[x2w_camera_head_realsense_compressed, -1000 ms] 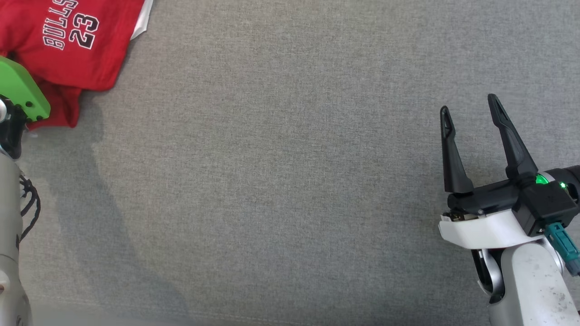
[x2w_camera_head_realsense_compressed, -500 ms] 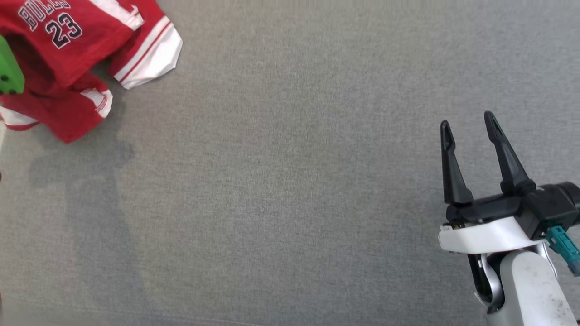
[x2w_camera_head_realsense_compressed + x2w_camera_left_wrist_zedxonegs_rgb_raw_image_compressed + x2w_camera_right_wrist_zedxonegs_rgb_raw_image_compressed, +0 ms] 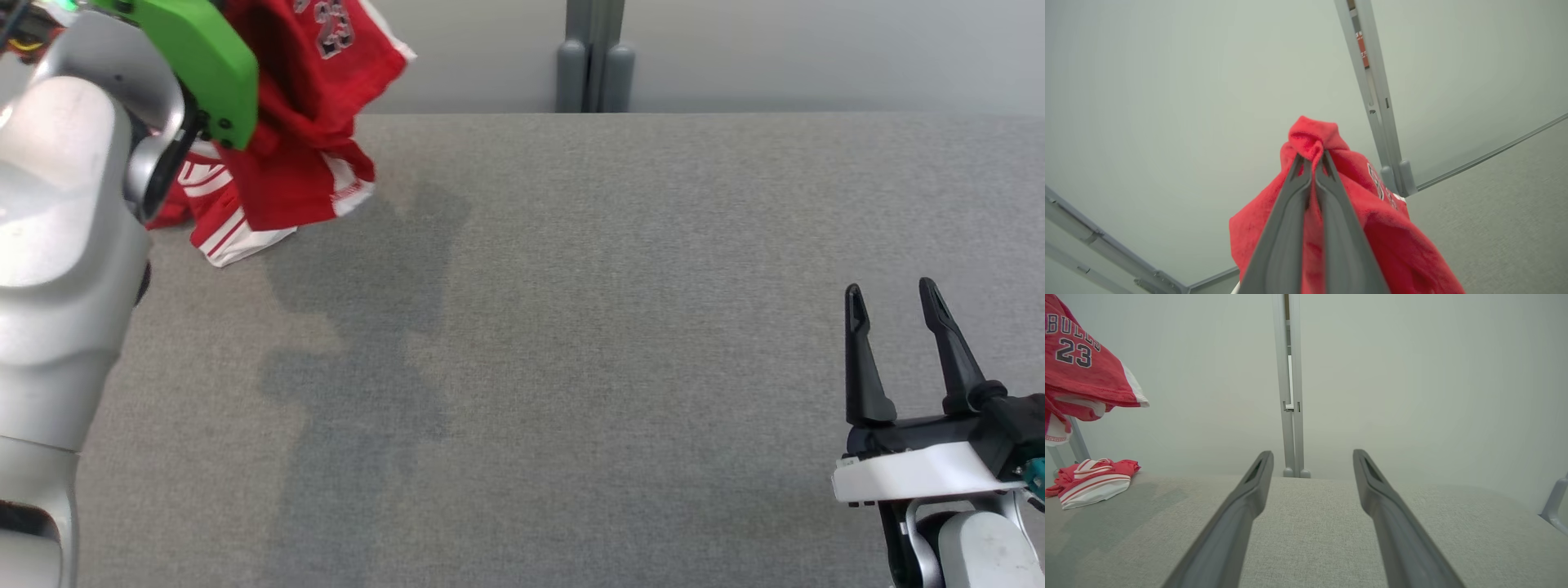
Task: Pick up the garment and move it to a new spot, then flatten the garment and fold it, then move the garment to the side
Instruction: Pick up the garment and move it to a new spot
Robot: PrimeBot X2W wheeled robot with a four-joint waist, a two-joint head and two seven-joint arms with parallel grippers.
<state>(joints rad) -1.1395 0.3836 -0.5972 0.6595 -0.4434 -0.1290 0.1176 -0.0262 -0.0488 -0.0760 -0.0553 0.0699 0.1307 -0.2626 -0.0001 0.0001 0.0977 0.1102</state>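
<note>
1. Two pincers are mine. The left pincer has its fingers pressed together on a bunched fold of the garment. The fold pokes out past the fingertips, and the rest drapes down either side of them.
2. Seen from the head, the garment hangs lifted above the tabletop, just beyond the green wrist cover behind that pincer. Its "23" print is turned upward.
3. Beneath the left pincer a red-and-white striped bundle lies on the tabletop. I cannot tell whether it is a trailing part of the held garment or a separate piece.
4. To the right of the left pincer, a broad shadow of arm and cloth falls across the grey fabric surface.
5. A grey upright post stands at the tabletop's far edge. It is ahead of the right pincer and off to that pincer's left.
6. The right pincer hovers low over the tabletop with its two dark fingers spread apart and grey fabric showing between them. The garment is well apart from it, far to its left and higher up.
</note>
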